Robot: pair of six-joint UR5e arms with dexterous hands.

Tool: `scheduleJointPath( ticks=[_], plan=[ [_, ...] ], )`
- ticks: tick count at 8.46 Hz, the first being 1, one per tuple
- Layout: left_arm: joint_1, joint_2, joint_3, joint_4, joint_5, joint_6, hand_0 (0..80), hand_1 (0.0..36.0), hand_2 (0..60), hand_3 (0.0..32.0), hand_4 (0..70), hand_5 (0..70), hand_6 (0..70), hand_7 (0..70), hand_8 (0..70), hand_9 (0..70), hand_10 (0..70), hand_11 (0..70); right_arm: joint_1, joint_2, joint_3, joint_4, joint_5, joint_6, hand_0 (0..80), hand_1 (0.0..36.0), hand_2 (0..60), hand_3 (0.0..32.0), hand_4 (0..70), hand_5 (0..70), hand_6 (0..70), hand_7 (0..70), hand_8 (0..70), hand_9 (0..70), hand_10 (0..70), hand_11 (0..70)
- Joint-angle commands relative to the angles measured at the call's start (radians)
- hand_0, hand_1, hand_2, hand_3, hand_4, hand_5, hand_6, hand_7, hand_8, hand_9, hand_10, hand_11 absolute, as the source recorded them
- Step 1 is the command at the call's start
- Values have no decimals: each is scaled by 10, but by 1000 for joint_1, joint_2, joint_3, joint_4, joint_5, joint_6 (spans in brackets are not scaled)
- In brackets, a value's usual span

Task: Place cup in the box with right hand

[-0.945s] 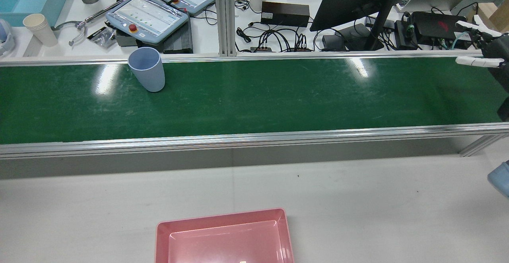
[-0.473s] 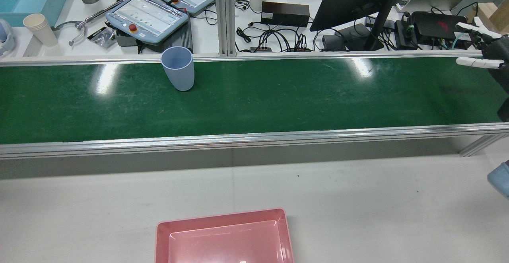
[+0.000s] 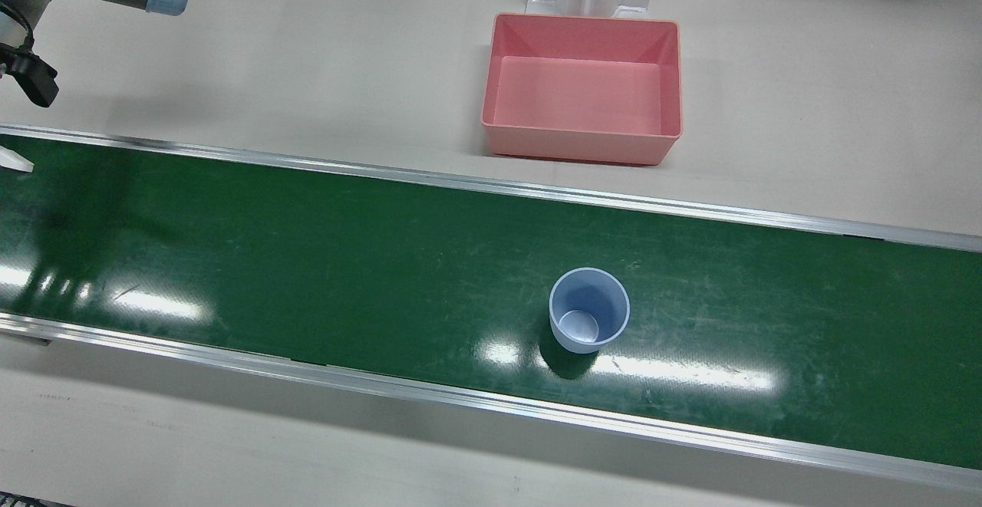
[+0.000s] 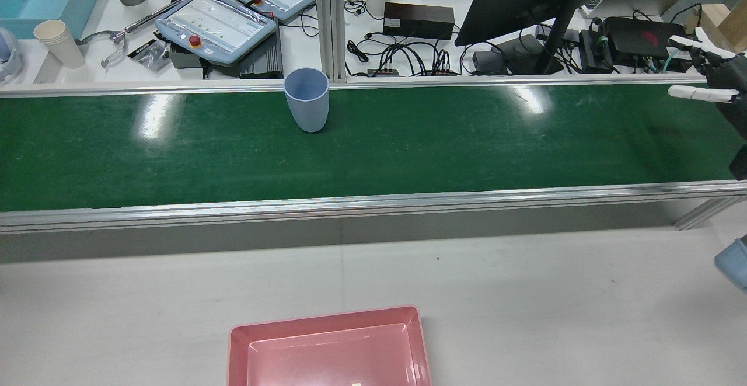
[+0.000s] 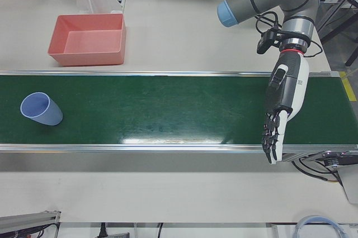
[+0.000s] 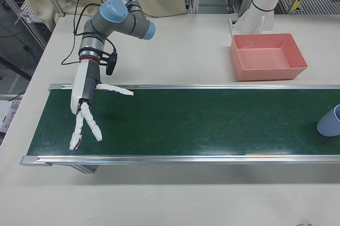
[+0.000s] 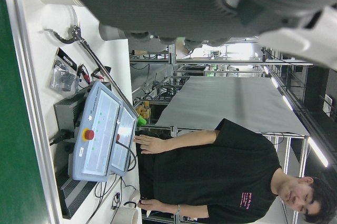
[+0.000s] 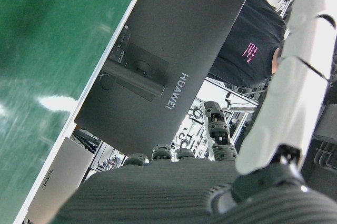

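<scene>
Since the earlier rear views the blue cup (image 4: 306,100) has travelled rightward along the green conveyor belt (image 4: 408,141), from the left part of the frame to just left of centre, while the right robot hand (image 4: 709,76) has stayed at the far right edge.

In the right-front view, the right robot hand (image 6: 85,109) hangs over the left end of the belt, fingers spread wide and pointing down toward the lower left of the frame. It holds nothing. In the left-front view, the left robot hand (image 5: 281,109) hangs over the right part of the belt, its fingers apart and also empty.

The cup stands upright on the belt, mouth up, its long axis vertical. In the front view the cup (image 3: 588,320) sits right of centre, close to the lower rail of the belt, well apart from both hands. The right robot hand lies at the far left edge of that frame, so the cup lies to the right of it along the belt's length. The left hand, outside that frame, may be no farther from the cup, but the task names the right.

The pink box (image 3: 583,85) rests empty on the pale bench (image 3: 307,54) in the upper middle of the front view, across the belt's upper rail from the cup.
</scene>
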Motion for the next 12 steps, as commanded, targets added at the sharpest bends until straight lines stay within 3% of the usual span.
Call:
scheduleJointPath(
  ticks=[1,4,7,12],
  plan=[
    [-1,0,0,0,0,0,0,0,0,0,0,0,0,0,0,0,0,0,-2,6,-13,0,1,0,480,177,89,0,0,57,12,0,41,30,0,0],
    [0,0,0,0,0,0,0,0,0,0,0,0,0,0,0,0,0,0,0,28,-33,20,-1,3,473,168,89,0,0,55,10,0,43,36,0,0],
    [0,0,0,0,0,0,0,0,0,0,0,0,0,0,0,0,0,0,-3,45,-140,178,-4,6,465,157,100,0,0,51,13,0,43,40,0,0],
    [0,0,-2,0,0,0,0,0,0,0,0,0,0,0,0,0,0,0,-11,64,-139,180,-5,5,461,156,113,0,0,49,15,0,41,36,0,0]
  ],
)
